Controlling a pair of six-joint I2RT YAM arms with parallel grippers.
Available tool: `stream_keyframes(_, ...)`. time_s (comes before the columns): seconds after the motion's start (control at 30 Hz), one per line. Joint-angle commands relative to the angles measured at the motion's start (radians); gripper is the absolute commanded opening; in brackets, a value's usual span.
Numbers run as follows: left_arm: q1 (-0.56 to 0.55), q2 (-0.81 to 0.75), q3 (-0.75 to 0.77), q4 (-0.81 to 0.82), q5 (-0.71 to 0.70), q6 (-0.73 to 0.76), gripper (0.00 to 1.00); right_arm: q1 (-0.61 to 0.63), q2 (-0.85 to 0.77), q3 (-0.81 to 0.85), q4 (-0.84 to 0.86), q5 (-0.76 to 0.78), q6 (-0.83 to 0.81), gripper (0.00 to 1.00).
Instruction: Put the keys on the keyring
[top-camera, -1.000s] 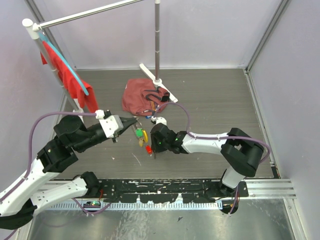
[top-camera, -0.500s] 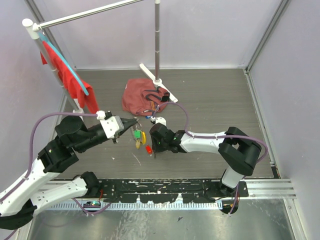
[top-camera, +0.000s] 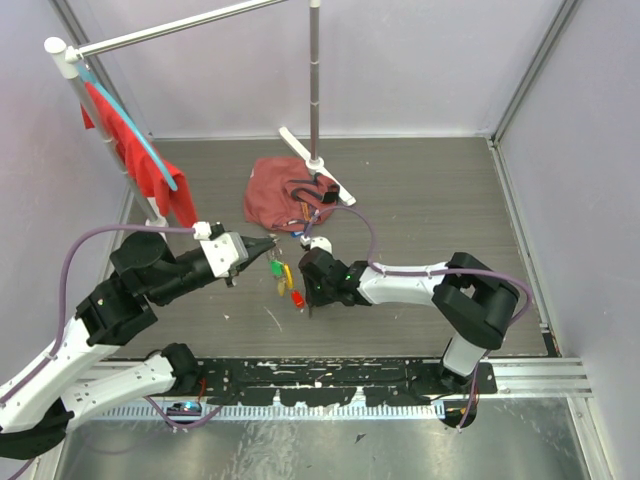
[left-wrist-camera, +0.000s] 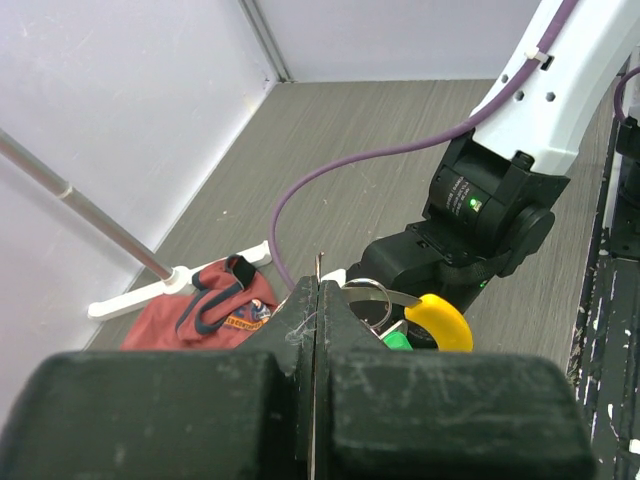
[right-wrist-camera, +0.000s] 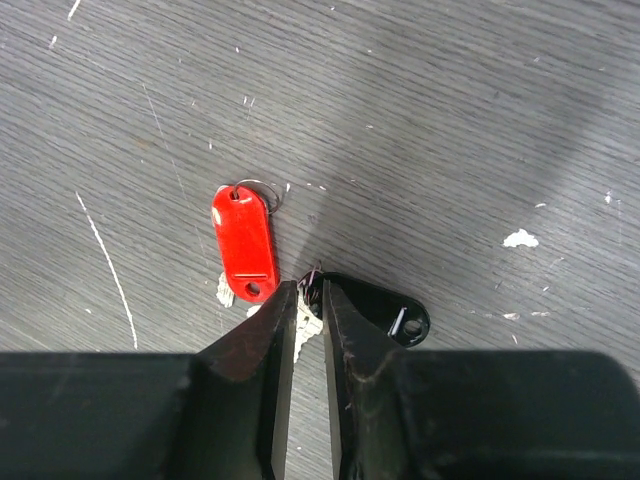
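My left gripper (top-camera: 268, 246) (left-wrist-camera: 317, 290) is shut on the keyring, a thin silvery wire whose end (left-wrist-camera: 320, 264) sticks out above the fingertips. A small silver ring (left-wrist-camera: 366, 281) with a yellow-tagged key (left-wrist-camera: 445, 320) (top-camera: 288, 272) and a green-tagged key (left-wrist-camera: 398, 342) (top-camera: 275, 267) hangs just past the jaws, above the floor. My right gripper (top-camera: 306, 299) (right-wrist-camera: 308, 292) points down at the floor with its jaws slightly open, closing on a silver key (right-wrist-camera: 303, 320) that carries a black tag (right-wrist-camera: 378, 306). A red-tagged key (right-wrist-camera: 245, 243) (top-camera: 297, 297) lies just to its left.
A red cloth bag (top-camera: 283, 203) lies behind the grippers by the white-footed pole stand (top-camera: 315, 160). A rack with a red garment (top-camera: 140, 165) stands at the left. The walls close in on both sides.
My right gripper has shifted slightly left and closer to the red tag. The yellow and green keys under my left gripper have swung a little. The left arm is almost still.
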Motion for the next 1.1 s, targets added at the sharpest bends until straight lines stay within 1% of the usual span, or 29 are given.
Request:
stream_keyframes(0.0, 0.004, -0.014, -0.007, 0.028, 0.014, 0.003, 0.00, 0.009, 0.007, 0.036, 0.024, -0.004, -0.008, 0.22)
stream_keyframes(0.07, 0.004, -0.017, -0.007, 0.027, 0.013, 0.001, 0.00, 0.009, 0.007, 0.036, 0.022, -0.004, -0.009, 0.22)
stream_keyframes(0.13, 0.003, -0.021, -0.011, 0.030, 0.012, 0.002, 0.00, 0.008, 0.006, 0.034, 0.023, -0.004, -0.009, 0.19)
stream_keyframes(0.17, 0.003, -0.022, -0.012, 0.030, 0.011, 0.002, 0.00, 0.008, 0.005, 0.033, 0.023, -0.002, -0.009, 0.15)
stream_keyframes(0.23, 0.004, -0.023, -0.012, 0.029, 0.011, 0.002, 0.00, 0.008, -0.001, 0.033, 0.023, 0.002, -0.012, 0.03)
stream_keyframes(0.27, 0.003, -0.023, -0.011, 0.028, 0.011, 0.002, 0.00, 0.008, -0.010, 0.031, 0.021, 0.004, -0.013, 0.01)
stream_keyframes(0.43, 0.004, -0.024, -0.009, 0.039, 0.015, 0.000, 0.00, 0.008, -0.095, 0.027, -0.008, 0.040, -0.051, 0.01)
stream_keyframes(0.5, 0.003, -0.021, -0.007, 0.052, 0.023, -0.005, 0.00, 0.008, -0.158, 0.031, -0.037, 0.071, -0.091, 0.01)
stream_keyframes(0.6, 0.004, -0.011, -0.006, 0.076, 0.046, -0.017, 0.00, 0.007, -0.258, 0.051, -0.106, 0.162, -0.149, 0.01)
stream_keyframes(0.7, 0.003, 0.010, 0.003, 0.090, 0.069, -0.022, 0.00, 0.000, -0.349, 0.084, -0.166, 0.192, -0.224, 0.01)
stream_keyframes(0.73, 0.003, 0.017, 0.006, 0.094, 0.074, -0.022, 0.00, -0.008, -0.375, 0.093, -0.175, 0.184, -0.255, 0.01)
stream_keyframes(0.83, 0.003, 0.032, 0.009, 0.114, 0.091, -0.027, 0.00, -0.046, -0.449, 0.134, -0.197, 0.101, -0.415, 0.01)
stream_keyframes(0.9, 0.004, 0.039, 0.008, 0.126, 0.101, -0.031, 0.00, -0.080, -0.502, 0.153, -0.199, -0.028, -0.540, 0.01)
stream_keyframes(1.03, 0.003, 0.051, 0.011, 0.142, 0.128, -0.037, 0.00, -0.162, -0.610, 0.209, -0.225, -0.210, -0.766, 0.01)
stream_keyframes(1.07, 0.003, 0.054, 0.012, 0.144, 0.137, -0.038, 0.00, -0.166, -0.629, 0.231, -0.238, -0.223, -0.798, 0.01)
